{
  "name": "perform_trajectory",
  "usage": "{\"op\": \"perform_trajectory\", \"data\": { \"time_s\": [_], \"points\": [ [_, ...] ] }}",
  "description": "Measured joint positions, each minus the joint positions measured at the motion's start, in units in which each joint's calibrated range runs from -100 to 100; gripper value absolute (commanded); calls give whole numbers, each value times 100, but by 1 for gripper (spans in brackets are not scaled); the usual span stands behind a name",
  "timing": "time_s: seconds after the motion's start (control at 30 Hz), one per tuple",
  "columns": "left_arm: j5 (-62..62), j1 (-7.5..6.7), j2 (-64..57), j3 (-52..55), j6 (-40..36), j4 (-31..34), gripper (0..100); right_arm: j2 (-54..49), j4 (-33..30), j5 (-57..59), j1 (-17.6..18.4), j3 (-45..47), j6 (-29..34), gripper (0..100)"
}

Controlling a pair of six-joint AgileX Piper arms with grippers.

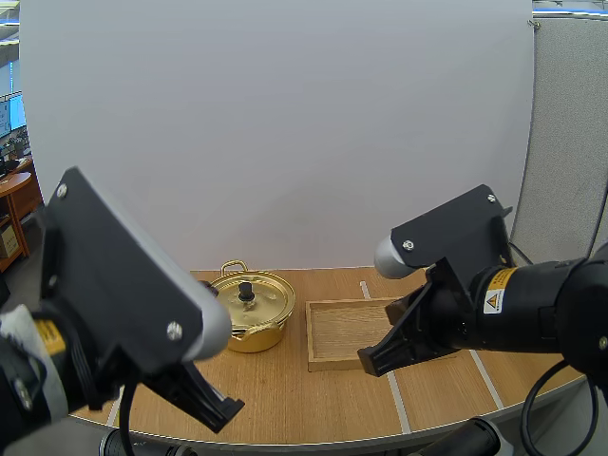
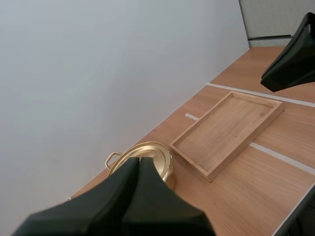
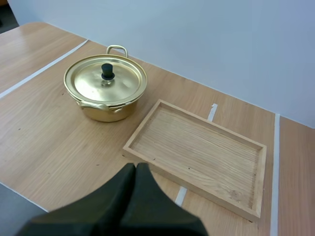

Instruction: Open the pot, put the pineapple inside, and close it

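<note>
Pot (image 1: 252, 306), gold, lid (image 3: 105, 80) seated, black knob (image 3: 107, 71) upright; stands on tabletop (image 1: 446, 389) just beside wooden tray (image 1: 340, 331), at its left. Left hand (image 2: 139, 163): clenched as one wedge, empty, raised, pot just beyond its tips. Right hand (image 3: 135, 167): clenched, empty, over tray's near edge, well apart from pot. Yellow warning label (image 1: 494, 300) on right arm; writing too small to read.

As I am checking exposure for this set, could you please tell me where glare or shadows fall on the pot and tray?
Right wrist view: the lid of the pot shows a soft sheen, no harsh glare; the tray is evenly lit. High view: flat light, no hard shadows on the table. Left wrist view: likewise even.
</note>
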Motion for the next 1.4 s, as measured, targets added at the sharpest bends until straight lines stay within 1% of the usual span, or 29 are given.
{"op": "perform_trajectory", "data": {
  "time_s": [0.37,0.47,0.57,0.63,0.73,0.9,1.03,1.13,1.23,1.3,1.37,1.4],
  "points": [
    [-1254,0,1,160,-991,27,0,-137,0,-339,-370,0,35,0],
    [-1900,0,1,342,-1315,244,0,-308,0,-658,-448,22,109,0],
    [-2827,0,-12,650,-1811,721,0,-540,0,-1057,-505,121,163,0],
    [-3649,7,-12,956,-2113,1058,0,-761,0,-1614,-515,252,186,0],
    [-4886,7,-12,1417,-2318,1309,0,-842,0,-2480,-521,375,186,0],
    [-6604,7,-12,2162,-2341,1375,0,-853,-83,-4366,-521,733,186,0],
    [-7631,7,-12,2699,-2341,1375,0,-853,-133,-5625,-521,1193,186,0],
    [-8045,7,-12,3038,-2341,1384,0,-853,-133,-6254,-521,1593,186,0],
    [-8230,7,-12,3266,-2341,1384,0,-853,-175,-6514,-521,1838,186,0],
    [-8288,7,-12,3484,-2341,1384,0,-840,-293,-6907,-521,2253,186,0],
    [-8296,7,-12,3668,-2341,1384,0,-840,-360,-7042,-532,2598,186,0],
    [-8296,7,-12,3730,-2341,1384,0,-840,-361,-7037,-532,2627,186,0]
  ]
}}
